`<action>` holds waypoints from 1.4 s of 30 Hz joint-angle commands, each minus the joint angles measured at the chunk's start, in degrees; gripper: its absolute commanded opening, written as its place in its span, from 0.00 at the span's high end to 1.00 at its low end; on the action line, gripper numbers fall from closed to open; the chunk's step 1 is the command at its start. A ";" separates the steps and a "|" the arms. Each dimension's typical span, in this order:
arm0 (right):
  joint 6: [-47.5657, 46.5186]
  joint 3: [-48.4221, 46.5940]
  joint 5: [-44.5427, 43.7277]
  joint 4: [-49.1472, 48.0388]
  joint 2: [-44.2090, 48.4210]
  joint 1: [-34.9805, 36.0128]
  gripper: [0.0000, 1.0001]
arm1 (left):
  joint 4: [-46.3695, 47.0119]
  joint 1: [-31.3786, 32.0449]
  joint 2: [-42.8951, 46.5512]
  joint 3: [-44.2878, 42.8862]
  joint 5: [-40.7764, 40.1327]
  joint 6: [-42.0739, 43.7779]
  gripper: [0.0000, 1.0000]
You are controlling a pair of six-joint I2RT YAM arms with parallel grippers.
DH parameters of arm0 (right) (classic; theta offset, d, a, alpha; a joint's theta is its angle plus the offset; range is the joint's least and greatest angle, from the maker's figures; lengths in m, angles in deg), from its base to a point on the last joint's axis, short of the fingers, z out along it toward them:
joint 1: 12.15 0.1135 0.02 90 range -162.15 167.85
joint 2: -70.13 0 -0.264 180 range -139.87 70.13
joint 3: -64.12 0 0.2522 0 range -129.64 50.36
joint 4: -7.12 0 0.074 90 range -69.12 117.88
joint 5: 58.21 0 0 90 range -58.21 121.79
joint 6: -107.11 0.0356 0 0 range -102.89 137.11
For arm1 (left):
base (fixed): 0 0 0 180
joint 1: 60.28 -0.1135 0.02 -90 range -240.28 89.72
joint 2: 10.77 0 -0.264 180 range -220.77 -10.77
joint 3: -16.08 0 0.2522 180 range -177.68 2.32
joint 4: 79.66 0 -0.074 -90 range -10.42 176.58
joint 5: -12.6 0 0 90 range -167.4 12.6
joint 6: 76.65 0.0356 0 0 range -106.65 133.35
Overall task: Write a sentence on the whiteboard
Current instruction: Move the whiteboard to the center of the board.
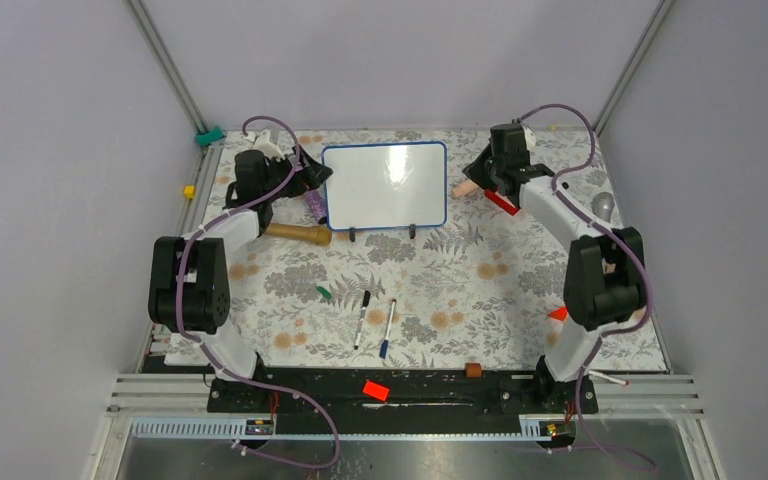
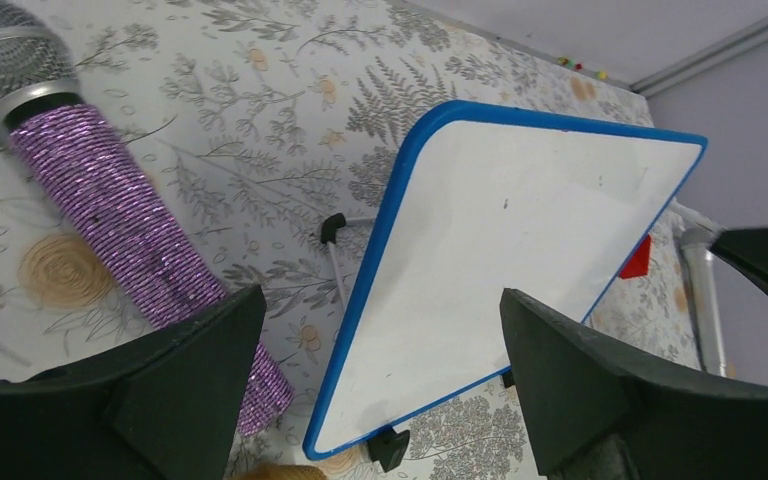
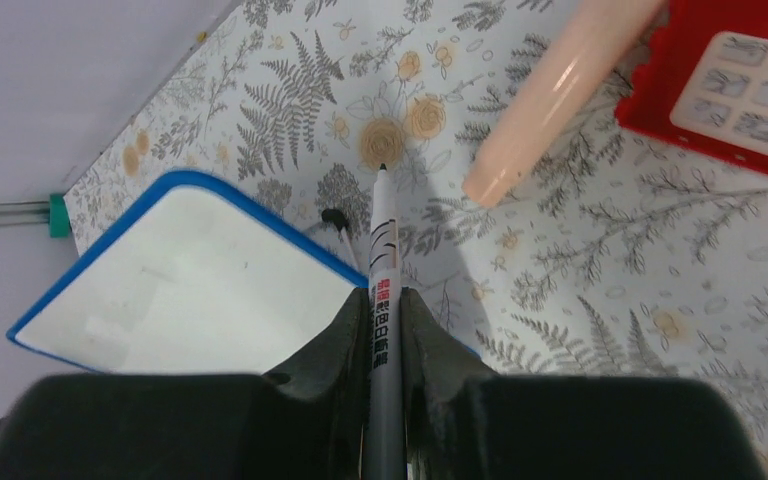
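Note:
The whiteboard [image 1: 385, 185] stands on two short black feet at the back middle of the table, blue-rimmed, its face plain white. The sentence is out of view. My left gripper [image 1: 305, 172] hovers at the board's left edge. In the left wrist view it [image 2: 382, 295] is open, its jaws wide either side of the whiteboard [image 2: 500, 270] near the lower corner, touching nothing. My right gripper [image 1: 485, 175] is just off the board's right edge. It [image 3: 385, 295] is shut on a grey-and-white marker [image 3: 384, 255] whose tip points down at the tablecloth beside the whiteboard [image 3: 190, 280].
A purple glitter microphone [image 2: 110, 210] lies left of the board, a wooden handle [image 1: 298, 233] in front of it. A peach cylinder [image 3: 550, 100] and a red tray [image 3: 730, 90] lie by the right gripper. Two markers [image 1: 362, 318] [image 1: 388, 328] and a green cap [image 1: 324, 293] lie mid-table.

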 commanded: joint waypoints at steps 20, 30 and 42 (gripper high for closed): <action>3.33 -18.29 20.20 -2.76 -20.38 -2.96 1.00 | 26.80 -3.30 -17.19 -7.90 26.08 -12.79 0.18; 3.87 -13.89 23.36 -4.93 -17.34 -2.94 1.00 | 27.94 -0.12 -14.20 -1.85 27.96 -11.08 0.23; 3.61 -5.23 23.73 -6.78 -10.98 -2.97 1.00 | 22.60 3.70 -10.46 1.96 25.90 -6.48 0.24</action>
